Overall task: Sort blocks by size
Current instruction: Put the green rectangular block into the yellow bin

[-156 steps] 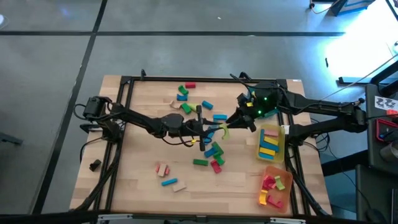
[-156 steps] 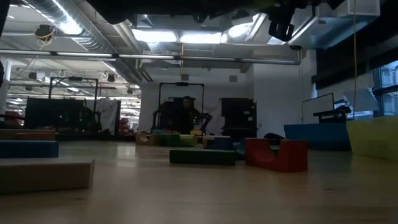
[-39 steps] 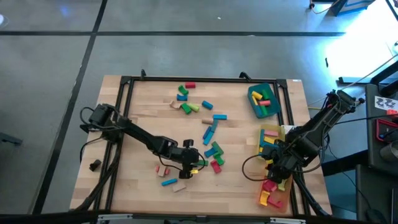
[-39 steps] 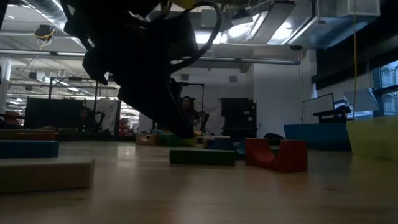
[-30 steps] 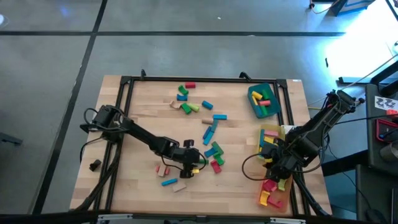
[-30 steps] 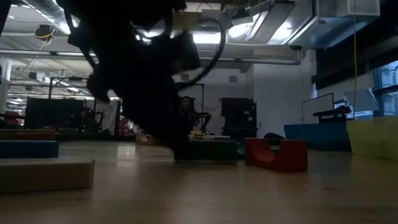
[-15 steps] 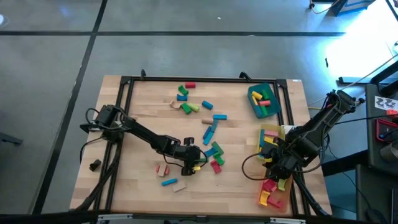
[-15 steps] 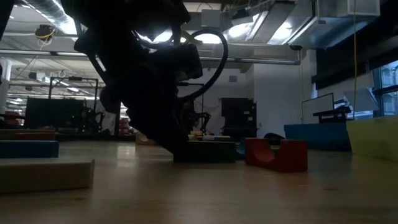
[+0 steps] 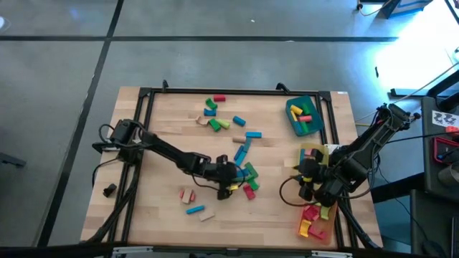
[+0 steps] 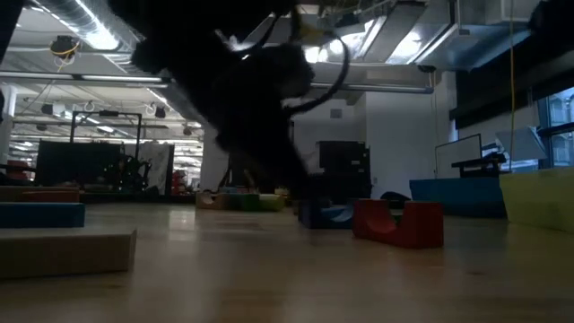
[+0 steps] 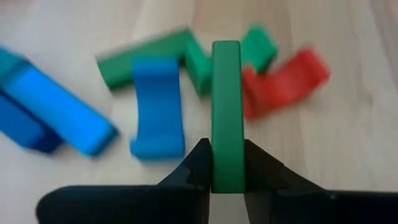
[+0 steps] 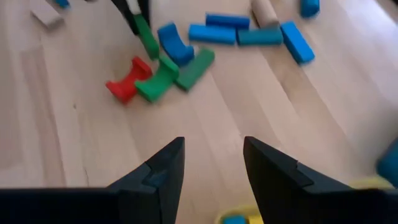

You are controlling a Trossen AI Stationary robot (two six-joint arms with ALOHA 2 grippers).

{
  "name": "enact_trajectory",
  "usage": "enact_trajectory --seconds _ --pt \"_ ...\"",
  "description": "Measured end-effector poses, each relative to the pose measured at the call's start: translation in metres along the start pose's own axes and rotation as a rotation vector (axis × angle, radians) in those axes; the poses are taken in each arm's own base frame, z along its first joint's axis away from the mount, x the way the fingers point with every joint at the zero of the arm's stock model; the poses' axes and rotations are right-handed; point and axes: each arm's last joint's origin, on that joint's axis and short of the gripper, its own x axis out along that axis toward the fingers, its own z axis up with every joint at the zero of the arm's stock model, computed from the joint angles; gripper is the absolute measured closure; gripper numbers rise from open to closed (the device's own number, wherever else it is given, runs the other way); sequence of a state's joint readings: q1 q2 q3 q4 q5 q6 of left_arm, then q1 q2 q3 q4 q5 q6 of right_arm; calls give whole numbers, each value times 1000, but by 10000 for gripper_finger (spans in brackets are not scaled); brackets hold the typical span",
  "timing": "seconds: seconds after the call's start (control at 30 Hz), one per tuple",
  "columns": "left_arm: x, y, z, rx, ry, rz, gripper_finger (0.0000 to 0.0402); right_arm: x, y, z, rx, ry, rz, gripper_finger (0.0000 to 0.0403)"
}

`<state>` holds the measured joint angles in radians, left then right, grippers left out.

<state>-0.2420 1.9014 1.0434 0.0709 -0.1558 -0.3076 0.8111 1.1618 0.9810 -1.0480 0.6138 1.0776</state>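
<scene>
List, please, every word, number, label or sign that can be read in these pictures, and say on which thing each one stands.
No text can be read in these pictures.
White card with black marks, beside the table's right edge in the high view: too small to read.
The blocks, the teal tray and the arms carry no readable marking.

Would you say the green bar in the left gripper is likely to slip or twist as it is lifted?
Probably not: the left gripper pinches the green bar across flat sides. It looks rigid. Held near one end, it might pivot slightly.
</scene>
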Motion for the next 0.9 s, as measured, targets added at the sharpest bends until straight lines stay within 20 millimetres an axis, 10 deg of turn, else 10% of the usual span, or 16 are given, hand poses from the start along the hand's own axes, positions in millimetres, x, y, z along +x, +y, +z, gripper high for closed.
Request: enact_trajectory --seconds 0.5,0.9 --pt "-20 -4 92 139 -319 -23 356 -2 17 15 -225 -206 87 236" --pt "-29 -14 107 242 -486 -36 356 7 13 36 -205 -272 59 236"
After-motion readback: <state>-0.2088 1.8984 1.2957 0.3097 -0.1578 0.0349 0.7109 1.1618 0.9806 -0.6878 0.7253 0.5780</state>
